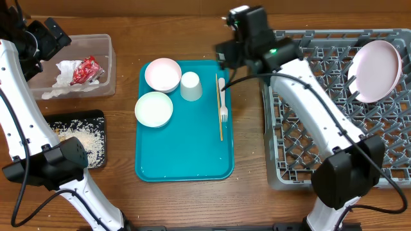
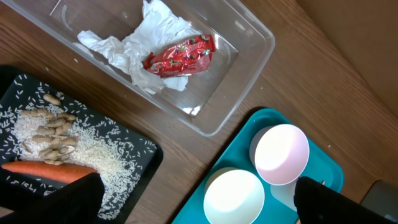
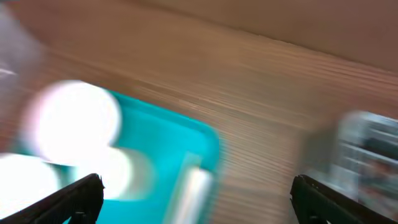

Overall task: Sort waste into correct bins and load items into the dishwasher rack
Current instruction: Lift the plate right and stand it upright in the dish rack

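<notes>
left pincer (image 2: 199,200), right pincer (image 3: 196,190): both apart
carrot (image 2: 50,170) on the black tray (image 2: 148,155) shows only from the left wrist

A pale pink and a white round bowl (image 1: 162,74) (image 1: 154,108), a small white cup (image 1: 191,86) and a white fork (image 1: 223,110) are carried on the teal plastic tray (image 1: 186,160); a clear plastic tub (image 1: 108,54) is placed left, a grey grid rack (image 1: 385,144) right, holding a pale round plate (image 1: 377,70).
</notes>
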You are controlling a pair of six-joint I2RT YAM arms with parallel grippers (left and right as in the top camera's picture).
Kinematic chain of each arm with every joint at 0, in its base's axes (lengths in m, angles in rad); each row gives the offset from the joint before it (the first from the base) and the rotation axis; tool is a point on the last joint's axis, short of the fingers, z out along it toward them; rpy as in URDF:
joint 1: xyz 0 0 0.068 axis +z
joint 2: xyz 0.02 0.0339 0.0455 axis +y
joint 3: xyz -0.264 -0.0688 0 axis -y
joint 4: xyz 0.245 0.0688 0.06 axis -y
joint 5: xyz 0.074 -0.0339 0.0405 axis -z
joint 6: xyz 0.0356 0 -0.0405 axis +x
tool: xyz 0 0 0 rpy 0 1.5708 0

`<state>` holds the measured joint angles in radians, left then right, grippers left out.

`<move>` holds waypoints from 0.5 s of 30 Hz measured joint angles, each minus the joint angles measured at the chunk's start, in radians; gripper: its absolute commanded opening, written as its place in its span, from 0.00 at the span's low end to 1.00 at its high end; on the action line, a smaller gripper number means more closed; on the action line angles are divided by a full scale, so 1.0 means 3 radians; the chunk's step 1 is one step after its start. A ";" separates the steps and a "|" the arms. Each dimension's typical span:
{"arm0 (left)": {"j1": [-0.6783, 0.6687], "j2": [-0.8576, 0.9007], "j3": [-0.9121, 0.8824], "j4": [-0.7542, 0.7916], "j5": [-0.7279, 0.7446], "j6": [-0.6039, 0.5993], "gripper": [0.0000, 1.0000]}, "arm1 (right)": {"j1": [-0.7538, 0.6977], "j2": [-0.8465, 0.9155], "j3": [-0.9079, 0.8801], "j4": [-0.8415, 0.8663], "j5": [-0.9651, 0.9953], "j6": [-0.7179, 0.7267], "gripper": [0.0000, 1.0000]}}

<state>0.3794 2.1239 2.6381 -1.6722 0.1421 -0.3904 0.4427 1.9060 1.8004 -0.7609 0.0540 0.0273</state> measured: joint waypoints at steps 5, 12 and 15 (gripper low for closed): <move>0.0000 0.0000 0.0000 0.0000 0.0000 0.0000 1.00 | 0.0058 0.0000 -0.0025 0.0267 -0.0472 0.0459 1.00; 0.0000 0.0000 0.0000 -0.0001 0.0000 0.0000 1.00 | 0.0284 0.0478 -0.0032 0.0301 -0.0690 0.0586 1.00; 0.0000 0.0000 0.0000 0.0000 -0.0001 0.0000 1.00 | 0.0402 0.0708 -0.0037 0.0393 -0.0650 0.0598 1.00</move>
<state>0.3794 2.1239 2.6381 -1.6722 0.1417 -0.3904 0.5632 2.1185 1.7893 -0.6430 -0.1410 0.2066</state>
